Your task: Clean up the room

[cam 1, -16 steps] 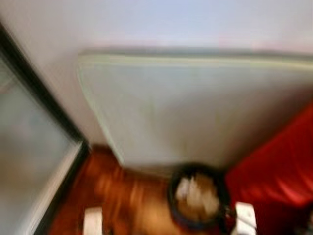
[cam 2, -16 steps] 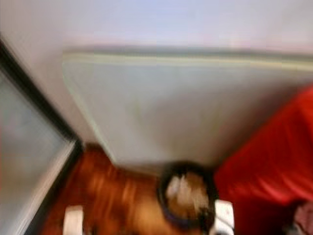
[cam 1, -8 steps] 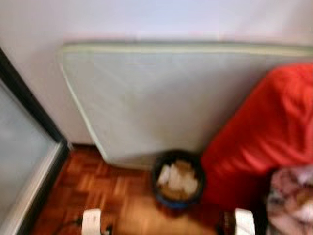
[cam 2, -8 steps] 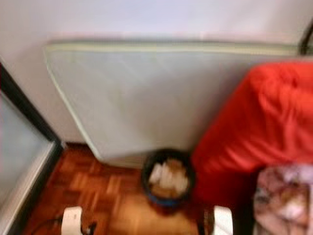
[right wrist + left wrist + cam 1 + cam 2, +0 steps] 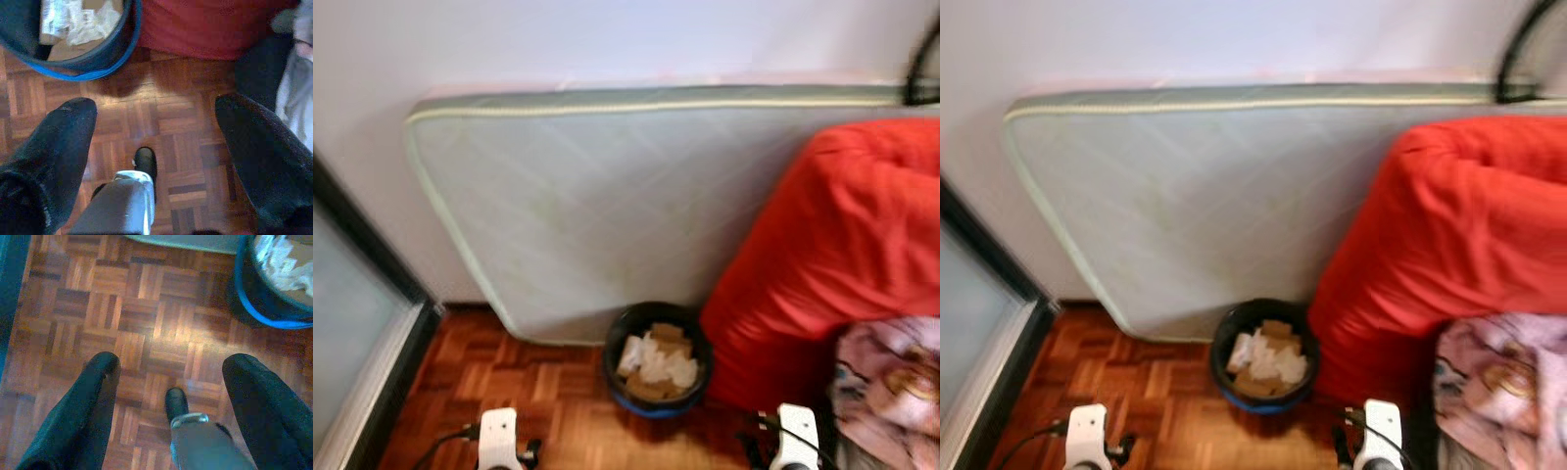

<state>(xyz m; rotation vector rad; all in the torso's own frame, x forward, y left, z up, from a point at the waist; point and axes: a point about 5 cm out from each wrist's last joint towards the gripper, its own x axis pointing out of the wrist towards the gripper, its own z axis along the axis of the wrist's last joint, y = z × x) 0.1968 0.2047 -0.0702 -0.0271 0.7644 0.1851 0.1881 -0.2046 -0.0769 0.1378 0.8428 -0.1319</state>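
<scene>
While the waste bin (image 5: 656, 360) stands on the parquet floor (image 5: 146, 333) against the mattress (image 5: 607, 206), just beside the red beanbag (image 5: 842, 255), no item is carried. The left gripper (image 5: 168, 382) and right gripper (image 5: 154, 127) are held low with fingers spread and empty. A search step is judged; next, the crumpled pink cloth (image 5: 1498, 382) should probably be approached.

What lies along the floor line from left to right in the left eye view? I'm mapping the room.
Glass door → leaning mattress → waste bin → red cushion → patterned pink blanket.
</scene>
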